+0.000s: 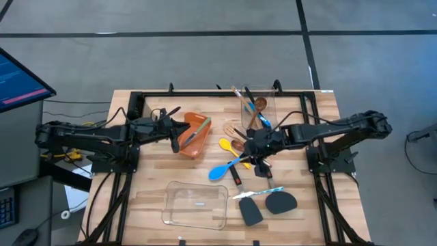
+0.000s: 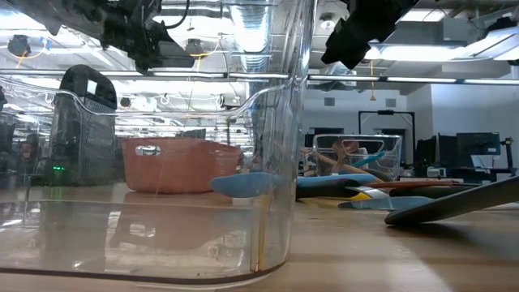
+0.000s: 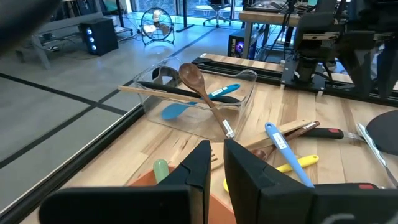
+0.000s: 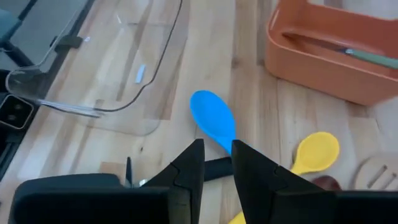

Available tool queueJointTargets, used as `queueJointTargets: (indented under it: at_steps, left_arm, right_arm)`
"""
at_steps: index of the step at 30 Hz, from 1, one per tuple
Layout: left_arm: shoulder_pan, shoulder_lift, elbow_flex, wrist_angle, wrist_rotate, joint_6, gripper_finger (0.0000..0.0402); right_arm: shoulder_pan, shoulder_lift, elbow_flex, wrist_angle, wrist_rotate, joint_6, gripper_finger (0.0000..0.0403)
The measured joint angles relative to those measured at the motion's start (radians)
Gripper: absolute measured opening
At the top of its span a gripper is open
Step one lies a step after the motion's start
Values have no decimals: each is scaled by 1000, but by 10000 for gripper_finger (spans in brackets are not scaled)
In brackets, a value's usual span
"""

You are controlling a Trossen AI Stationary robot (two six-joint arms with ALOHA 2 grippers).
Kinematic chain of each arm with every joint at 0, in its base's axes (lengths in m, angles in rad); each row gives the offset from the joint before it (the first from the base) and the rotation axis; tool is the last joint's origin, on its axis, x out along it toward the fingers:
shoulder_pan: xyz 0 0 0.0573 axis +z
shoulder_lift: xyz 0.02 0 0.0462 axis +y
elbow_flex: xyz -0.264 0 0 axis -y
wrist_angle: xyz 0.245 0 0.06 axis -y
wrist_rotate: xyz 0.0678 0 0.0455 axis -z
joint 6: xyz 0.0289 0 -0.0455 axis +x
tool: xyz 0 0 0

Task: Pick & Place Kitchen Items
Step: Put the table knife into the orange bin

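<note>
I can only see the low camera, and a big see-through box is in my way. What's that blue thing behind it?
Observer: It's a blue spoon lying flat on the table. From above you can see its handle running into a pile of other utensils.

Operator: Is anything inside the orange tub?

Observer: Yes. The right wrist camera looks into the orange bin, and a slim green-handled tool lies in it.

Operator: Where are the robot's arms?

Observer: The right gripper hovers over the blue spoon's handle. The left gripper hangs above the orange bin.
</note>
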Motion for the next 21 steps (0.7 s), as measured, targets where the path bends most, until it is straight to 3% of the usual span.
queueJointTargets:
  at_steps: [12, 21]
  left_arm:
    - [0, 0, 0, 3, 0, 0, 30]
    - [0, 0, 0, 7, 0, 0, 30]
  right_arm:
    - [83, 0, 0, -161, 13, 300, 50]
    - [195, 1, 96, -291, 11, 483, 10]
